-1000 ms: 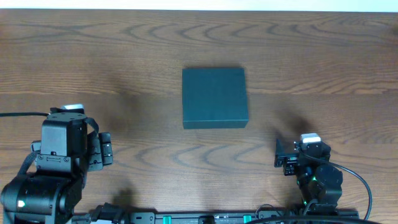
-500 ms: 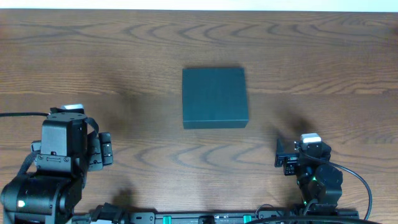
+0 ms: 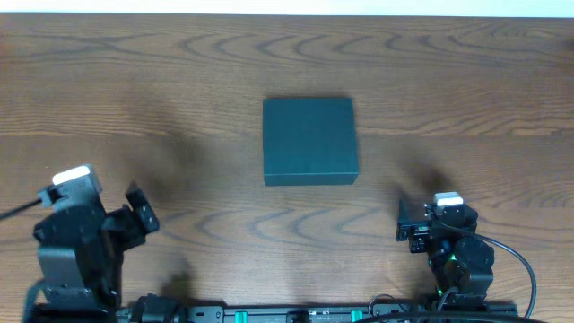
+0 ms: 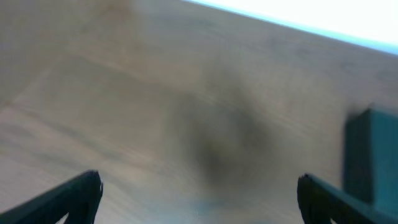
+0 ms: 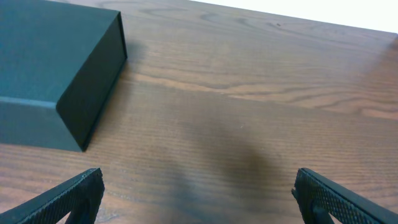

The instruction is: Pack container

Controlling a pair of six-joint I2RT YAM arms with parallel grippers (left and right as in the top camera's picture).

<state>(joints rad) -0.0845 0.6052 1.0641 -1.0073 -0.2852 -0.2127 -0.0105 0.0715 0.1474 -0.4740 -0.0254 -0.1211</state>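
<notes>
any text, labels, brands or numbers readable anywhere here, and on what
None readable.
The container is plain on its top and visible sides, with no print.
The table bears only wood grain.
The left wrist view is too blurred to show any text.

The table [image 3: 179, 72] is brown wood with a wavy grain running across its width. Its far edge ends at a pale white strip [image 3: 287, 6]. One thing lies directly on it: a dark teal box [image 3: 309, 141], roughly square, sitting flat near the middle with its top shut and its sides square to the table's edges. Bare wood surrounds the box on all sides. Faint dark shadows [image 3: 170, 148] lie on the wood to the box's left and right.
</notes>
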